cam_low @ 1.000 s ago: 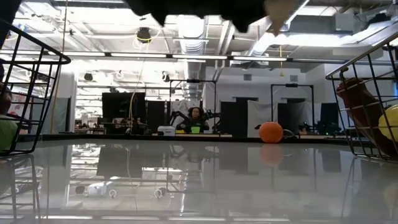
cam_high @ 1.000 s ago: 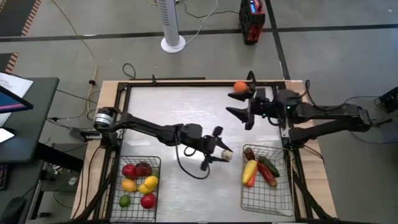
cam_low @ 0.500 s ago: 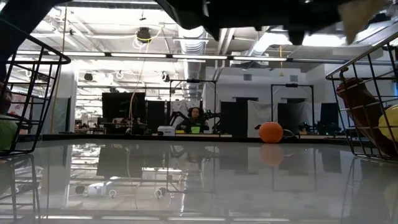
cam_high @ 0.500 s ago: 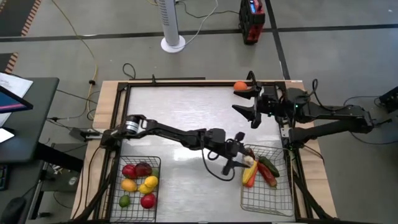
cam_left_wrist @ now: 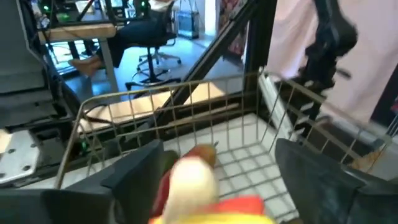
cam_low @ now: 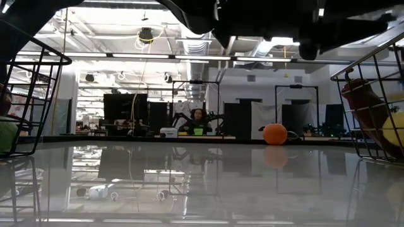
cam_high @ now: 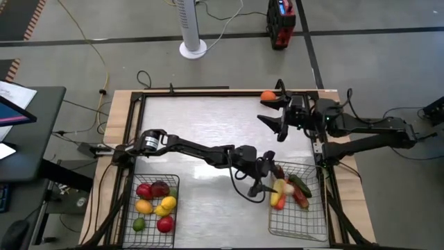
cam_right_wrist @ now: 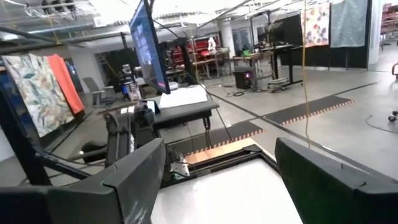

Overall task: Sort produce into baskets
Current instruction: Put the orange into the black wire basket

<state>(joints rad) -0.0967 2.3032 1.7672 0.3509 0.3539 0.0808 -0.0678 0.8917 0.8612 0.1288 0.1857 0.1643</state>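
Observation:
My left gripper (cam_high: 268,177) (cam_left_wrist: 221,155) hangs open over the left end of the right basket (cam_high: 298,233) (cam_left_wrist: 168,94). A pale garlic bulb (cam_high: 282,186) (cam_left_wrist: 189,177) lies in that basket just below the spread fingers, on top of the yellow corn (cam_high: 277,198) and beside a cucumber (cam_high: 300,185) and red pepper (cam_high: 301,199). The left basket (cam_high: 132,208) holds apples, lemons, a lime and a plum. An orange (cam_high: 267,96) (cam_low: 275,133) rests on the table at the far right. My right gripper (cam_high: 270,115) (cam_right_wrist: 217,168) stands open just near of it.
A raised frame runs round the table, with the orange close to its far right corner. The shiny middle of the table (cam_high: 208,118) between the two baskets is bare. In the low view the basket walls (cam_low: 369,107) rise at both sides.
My left gripper has carried the garlic from the table's middle toward the right edge, out over the right basket, and has opened there. The garlic has left the fingers and dropped onto the produce in the basket.

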